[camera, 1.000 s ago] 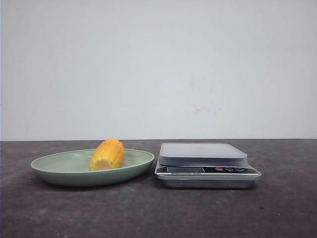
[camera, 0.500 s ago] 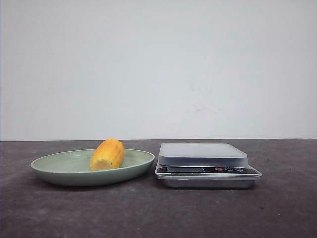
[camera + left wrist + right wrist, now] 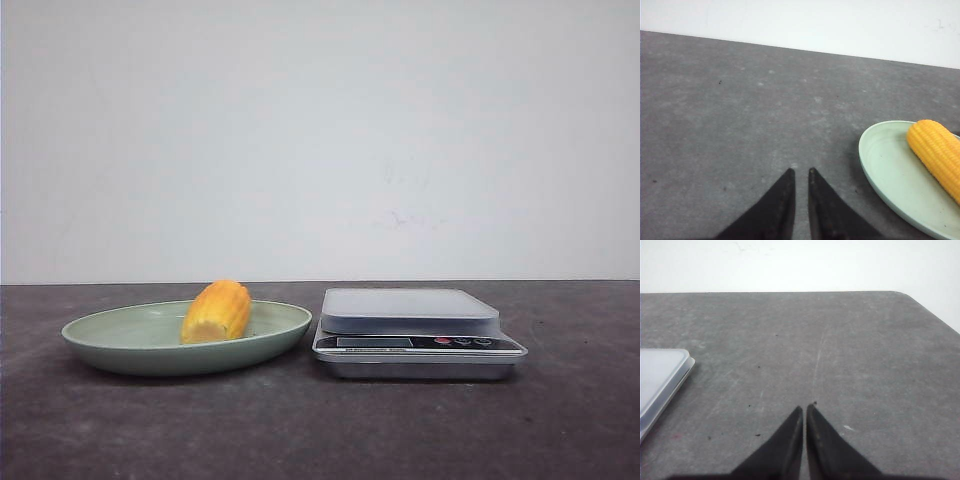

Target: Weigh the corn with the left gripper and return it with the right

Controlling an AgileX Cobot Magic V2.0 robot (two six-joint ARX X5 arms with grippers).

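Nothing in the front view differs from half a second and a full second earlier: the corn (image 3: 216, 312), the plate (image 3: 120, 340) and the scale (image 3: 418, 335) sit exactly where they were on the dark grey table (image 3: 300, 430). One corn cob, one pale green plate and one silver kitchen scale are on show, along with two black grippers seen only through their own wrist cameras. The plate holds the single cob, which lies on its side toward the right half of the dish, its pale cut end facing the camera; the scale's flat weighing platform carries nothing. Plate and scale stand just beside each other, plate on the left, scale on the right, their edges near but apart. In the left wrist view the left gripper (image 3: 800, 175) hovers over bare tabletop with its two pointed fingers drawn almost together, only a thin sliver of table between the tips, and grips nothing; the plate's rim (image 3: 867, 165) and the cob (image 3: 937, 152) lie off to one side, clear of the fingers. In the right wrist view the right gripper (image 3: 805, 410) likewise has its fingers pressed nearly together and empty above the table, with one corner of the scale (image 3: 662, 377) at the frame's edge, well apart from the tips.
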